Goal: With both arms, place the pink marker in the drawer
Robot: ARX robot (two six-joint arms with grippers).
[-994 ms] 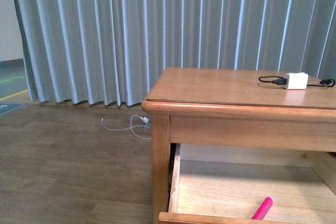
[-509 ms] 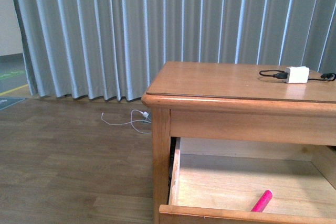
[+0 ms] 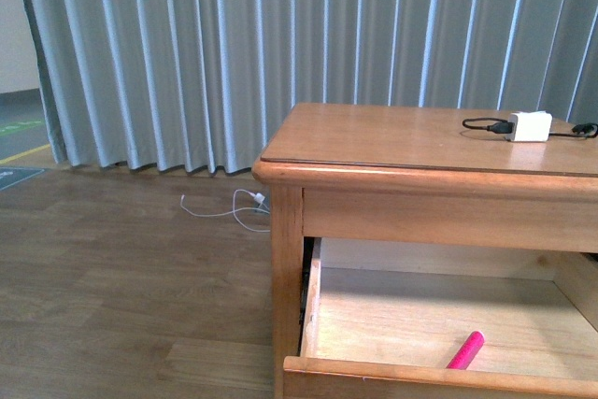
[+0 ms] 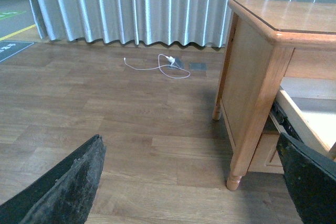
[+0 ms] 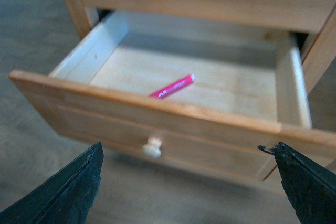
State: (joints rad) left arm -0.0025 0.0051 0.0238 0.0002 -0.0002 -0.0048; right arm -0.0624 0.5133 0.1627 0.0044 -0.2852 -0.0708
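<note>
**Finger state and drawer contents**

The two black fingers (image 4: 65, 187) of the left gripper (image 4: 189, 145) are spread wide apart with nothing between them. They hang over the floor beside the table's side panel. The two black fingers (image 5: 63, 192) of the right gripper (image 5: 188, 150) are equally wide apart and grip nothing. They sit in front of the pulled-out drawer.

**Surface and room**

- Floor: brown wood-plank flooring (image 3: 112, 306).
- Back wall: a pleated grey-blue curtain (image 3: 234, 44) reaching down to the floor.
- Furniture: a honey-coloured wooden table (image 3: 392, 137) with a smooth, glossy top.

**Item count**

- One honey-coloured wooden drawer (image 5: 105, 119), extended from under the table top, with one small round pale knob (image 5: 153, 148) on its front.
- One short, bright pink marker (image 5: 172, 86), lying diagonally on the drawer's pale floor, close behind the front panel and clear of both side walls.
- One white charger block (image 3: 529, 126) on the table top, near the right rear.
- One black cable (image 3: 481, 123) attached to the charger block.
- One thin white cable (image 4: 157, 66), looped on the floor near the curtain.
</note>
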